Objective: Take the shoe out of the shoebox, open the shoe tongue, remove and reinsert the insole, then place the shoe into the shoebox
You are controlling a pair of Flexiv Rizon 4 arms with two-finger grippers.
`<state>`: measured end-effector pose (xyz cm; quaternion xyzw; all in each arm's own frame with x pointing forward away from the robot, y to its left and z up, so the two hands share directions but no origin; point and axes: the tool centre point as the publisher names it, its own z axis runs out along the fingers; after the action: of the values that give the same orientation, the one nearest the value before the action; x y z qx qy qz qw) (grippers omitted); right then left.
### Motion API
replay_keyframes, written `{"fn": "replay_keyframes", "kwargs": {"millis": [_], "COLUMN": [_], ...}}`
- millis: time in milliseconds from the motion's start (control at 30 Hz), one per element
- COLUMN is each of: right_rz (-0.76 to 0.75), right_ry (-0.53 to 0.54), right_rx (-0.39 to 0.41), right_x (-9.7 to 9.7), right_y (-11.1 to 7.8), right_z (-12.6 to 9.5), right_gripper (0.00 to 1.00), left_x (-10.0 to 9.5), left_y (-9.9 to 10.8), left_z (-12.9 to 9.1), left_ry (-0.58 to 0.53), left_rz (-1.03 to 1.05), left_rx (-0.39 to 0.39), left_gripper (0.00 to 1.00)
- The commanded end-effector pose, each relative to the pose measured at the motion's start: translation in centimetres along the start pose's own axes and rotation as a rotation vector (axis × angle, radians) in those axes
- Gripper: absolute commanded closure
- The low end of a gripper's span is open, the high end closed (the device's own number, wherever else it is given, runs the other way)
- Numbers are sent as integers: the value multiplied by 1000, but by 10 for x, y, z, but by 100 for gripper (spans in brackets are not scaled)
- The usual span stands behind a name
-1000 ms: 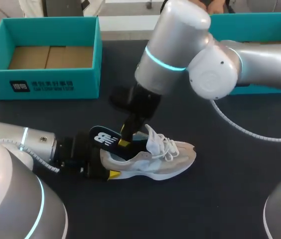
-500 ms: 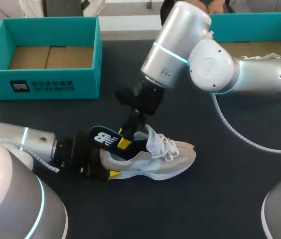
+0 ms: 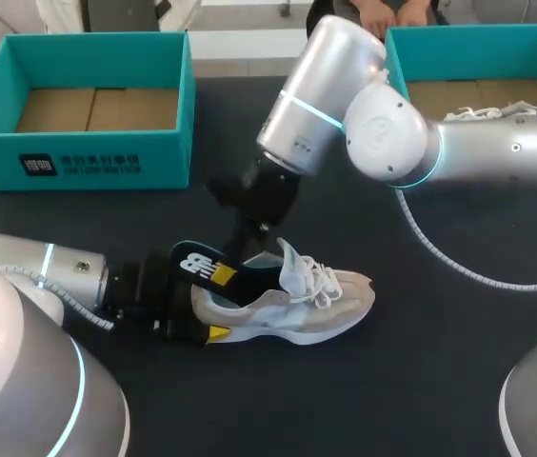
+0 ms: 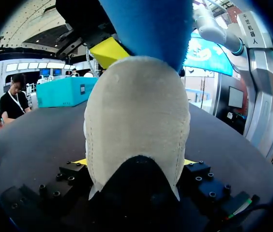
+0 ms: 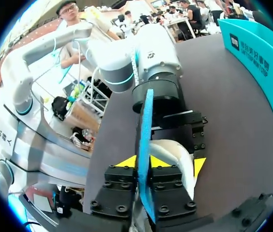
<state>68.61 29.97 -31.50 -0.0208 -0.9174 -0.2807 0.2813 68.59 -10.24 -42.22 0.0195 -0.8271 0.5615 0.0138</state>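
The shoe (image 3: 292, 305) sits lower centre, its heel clamped by the left gripper (image 4: 135, 162). The right gripper (image 5: 143, 162) pinches the blue insole (image 3: 202, 265), which is best slid along the shoe's length without bending it. The insole's logo and the label on the upper-left box (image 3: 154, 157) are print, left unread

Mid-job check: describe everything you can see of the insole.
The insole is a thin, flat, foam-looking sheet, blue with a white logo on its dark upper face. It stands tilted up over the heel of the shoe, front end seemingly inside the opening, pinched edge-on between the fingers of the right gripper.
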Motion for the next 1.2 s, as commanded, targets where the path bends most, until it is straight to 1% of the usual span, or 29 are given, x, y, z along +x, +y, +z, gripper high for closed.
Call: {"fn": "replay_keyframes", "kwargs": {"millis": [33,167,300,333,400,433,467,500,1133,1167,1200], "right_rz": [3,34,71,73,87,92,122,150,150,179,155], "right_ry": [-11,-41,-103,-107,-141,-146,-163,-184,-184,-148,-173], "right_rx": [-35,-110,-218,-231,-311,-334,-420,-473,-473,-512,-513], "right_x": [3,0,-3,-3,-4,-4,-4,-4,-4,-4,-3], "right_y": [8,23,42,45,54,57,63,68,68,69,76], "right_z": [-5,-17,-38,-41,-52,-54,-61,-65,-65,-68,-74], "right_gripper": [100,100,100,100,100,100,100,100,100,100,100], "left_x": [1,1,1,1,1,1,1,1,1,1,1], "left_y": [0,0,0,0,0,0,0,0,0,0,0], "left_z": [1,1,1,1,1,1,1,1,1,1,1], "left_ry": [-1,-1,-1,-1,-1,-1,-1,-1,-1,-1,-1], "left_rz": [-1,-1,-1,-1,-1,-1,-1,-1,-1,-1,-1], "left_rx": [-3,-3,-3,-3,-3,-3,-3,-3,-3,-3,-3], "left_gripper": [100,100,100,100,100,100,100,100,100,100,100]}}
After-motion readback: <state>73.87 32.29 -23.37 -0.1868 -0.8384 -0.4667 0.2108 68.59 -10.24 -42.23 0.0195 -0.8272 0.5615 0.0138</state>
